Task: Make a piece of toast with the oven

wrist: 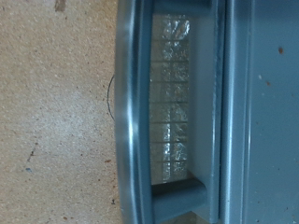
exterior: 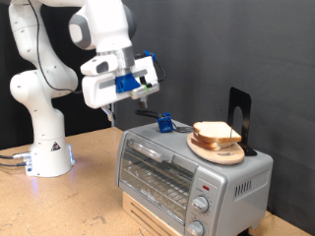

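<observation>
The silver toaster oven (exterior: 157, 162) stands at the exterior view's lower right with its glass door shut and round knobs (exterior: 202, 197) at its right. Two slices of bread lie stacked on a round wooden plate (exterior: 219, 149) on the oven's top. My gripper (exterior: 143, 98) hangs in the air above the oven's left end, holding nothing, well apart from the bread. The wrist view looks down on the oven's handle bar (wrist: 126, 112) and glass door (wrist: 173, 103) with the wire rack behind it. My fingers do not show there.
A small blue object (exterior: 165, 124) sits on the oven top near the plate. A black upright stand (exterior: 239, 116) is behind the plate. The oven rests on a pale wooden box (exterior: 148, 211). The speckled tan table (wrist: 56, 112) spreads before the oven.
</observation>
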